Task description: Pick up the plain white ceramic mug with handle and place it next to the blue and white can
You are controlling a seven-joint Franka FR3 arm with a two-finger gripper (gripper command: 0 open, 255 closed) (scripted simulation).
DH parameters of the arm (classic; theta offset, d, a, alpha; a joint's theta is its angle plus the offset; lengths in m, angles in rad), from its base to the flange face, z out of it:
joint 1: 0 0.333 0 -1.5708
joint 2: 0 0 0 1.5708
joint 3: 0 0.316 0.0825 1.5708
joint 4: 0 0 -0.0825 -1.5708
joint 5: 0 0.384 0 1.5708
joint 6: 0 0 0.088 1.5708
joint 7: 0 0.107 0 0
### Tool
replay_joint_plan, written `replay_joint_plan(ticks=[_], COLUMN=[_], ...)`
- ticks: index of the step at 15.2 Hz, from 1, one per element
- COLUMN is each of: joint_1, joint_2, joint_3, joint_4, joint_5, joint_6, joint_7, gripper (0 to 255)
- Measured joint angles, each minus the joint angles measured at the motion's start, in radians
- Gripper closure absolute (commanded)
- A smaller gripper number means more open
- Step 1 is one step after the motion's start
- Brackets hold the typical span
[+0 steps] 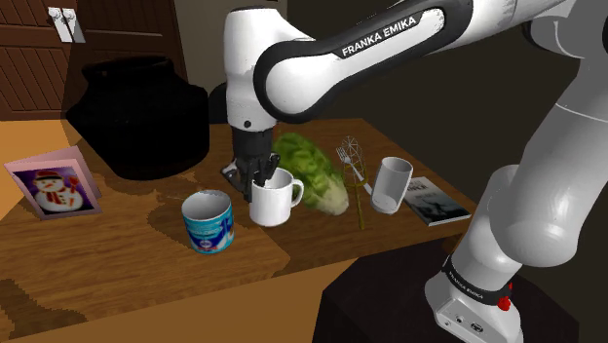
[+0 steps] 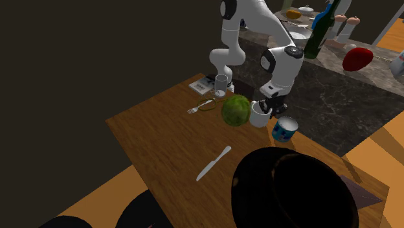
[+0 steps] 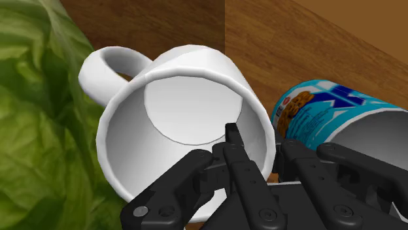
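Note:
The white mug [image 1: 278,203] with a handle stands between a green lettuce and the blue and white can [image 1: 208,222]. My gripper [image 1: 258,178] comes down on the mug's rim on the can's side. In the wrist view one finger reaches inside the mug [image 3: 176,111] and the other is outside its wall, so the gripper [image 3: 260,147] clasps the wall. The can [image 3: 327,114] lies just beyond the outer finger. From the second exterior view, the mug [image 2: 258,116] sits beside the can [image 2: 284,129] under the gripper [image 2: 269,107]. Whether the mug's base touches the table I cannot tell.
The lettuce [image 1: 312,171] touches the mug on the handle side. A whisk [image 1: 353,161], a glass [image 1: 392,183] and a book [image 1: 434,203] lie toward the stand. A big black pot [image 1: 136,117] and a snowman card [image 1: 54,187] stand beyond the can. A knife [image 2: 213,162] lies mid-table.

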Motion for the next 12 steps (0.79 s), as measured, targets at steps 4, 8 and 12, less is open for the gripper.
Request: replay_joint_plan(ticks=[4,8,12], joint_1=[-0.004,-0.004,-0.004], joint_2=[0.004,0.004,0.004], joint_3=[-0.004,-0.004,-0.004], joint_4=[-0.013,-0.012,-0.012], joint_5=[-0.002,-0.002,-0.002], joint_6=[-0.064,-0.071,-0.071], joint_7=[-0.003,-0.003,-0.003], gripper=[255,0,0])
